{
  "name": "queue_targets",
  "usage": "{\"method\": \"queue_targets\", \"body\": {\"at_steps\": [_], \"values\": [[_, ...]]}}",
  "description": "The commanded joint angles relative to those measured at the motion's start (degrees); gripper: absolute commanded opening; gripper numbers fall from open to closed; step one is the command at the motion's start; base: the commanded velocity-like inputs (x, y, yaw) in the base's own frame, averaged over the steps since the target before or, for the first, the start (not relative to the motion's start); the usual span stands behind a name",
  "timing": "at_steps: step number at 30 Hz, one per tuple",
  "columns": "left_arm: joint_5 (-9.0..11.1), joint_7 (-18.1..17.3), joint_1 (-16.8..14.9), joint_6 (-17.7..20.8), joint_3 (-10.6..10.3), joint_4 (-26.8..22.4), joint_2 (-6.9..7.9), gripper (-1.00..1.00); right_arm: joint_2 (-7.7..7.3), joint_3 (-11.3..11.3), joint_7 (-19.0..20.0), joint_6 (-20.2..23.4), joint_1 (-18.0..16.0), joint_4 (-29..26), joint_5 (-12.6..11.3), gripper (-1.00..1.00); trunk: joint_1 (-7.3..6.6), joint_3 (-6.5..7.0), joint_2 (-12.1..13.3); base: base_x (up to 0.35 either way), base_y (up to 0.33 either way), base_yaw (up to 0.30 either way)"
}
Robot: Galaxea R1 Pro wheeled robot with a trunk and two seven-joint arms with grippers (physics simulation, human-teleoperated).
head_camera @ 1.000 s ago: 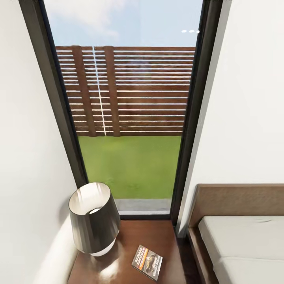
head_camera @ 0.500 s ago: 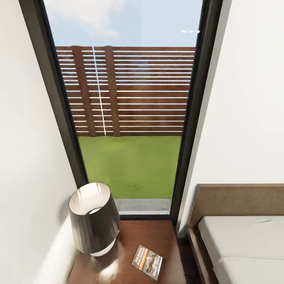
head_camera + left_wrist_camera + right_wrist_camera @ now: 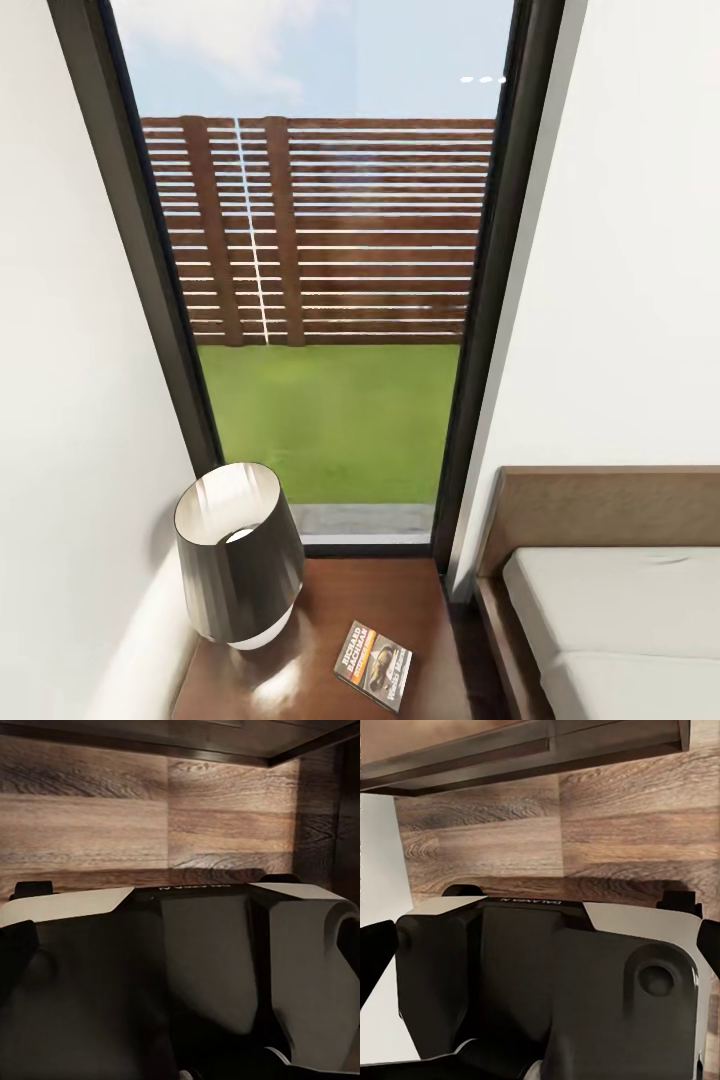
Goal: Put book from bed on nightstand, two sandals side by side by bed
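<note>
The book (image 3: 373, 665) lies flat on the nightstand (image 3: 400, 600) at the lower centre of the head view, its long axis slanting toward the lower right, beside the lamp (image 3: 238, 553); I cannot tell either gripper's state, nor which arm is nearer.

Dark orange-banded paperback book (image 3: 373, 665) on glossy reddish-brown wooden nightstand (image 3: 390, 600); dark-shaded white-based lamp (image 3: 240, 553); off-white mattress, brown-framed bed (image 3: 600, 620); green lawn (image 3: 330, 420).
</note>
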Motion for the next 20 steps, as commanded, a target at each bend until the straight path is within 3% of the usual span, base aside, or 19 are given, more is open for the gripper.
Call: {"method": "queue_targets", "body": {"at_steps": [1, 3, 8, 20], "values": [[-0.16, -0.24, -0.05, -0.13, 0.39, 0.07, 0.01, 1.0, 0.01, 0.37, 0.26, 0.28, -0.08, 0.11, -0.59, 1.0, 0.01, -0.08, -0.07, 0.0, 0.0, 0.0], [-0.17, -0.24, -0.05, -0.13, 0.39, 0.11, -0.02, 1.0, 0.2, 0.4, 0.27, 0.28, -0.08, 0.11, -0.54, 1.0, 0.01, -0.08, -0.07, 0.0, 0.0, 0.0], [-0.18, -0.24, -0.05, -0.12, 0.39, 0.14, -0.22, 1.0, 2.44, 0.4, 0.27, 0.28, -0.08, 0.1, -0.6, 1.0, 0.01, -0.08, -0.07, 0.0, 0.0, 0.0], [-0.18, -0.24, -0.05, -0.13, 0.39, 0.12, -0.25, 1.0, 2.99, 0.34, 0.27, 0.28, -0.08, 0.11, -0.64, 1.0, 0.01, -0.08, -0.07, 0.0, 0.0, 0.0]]}}
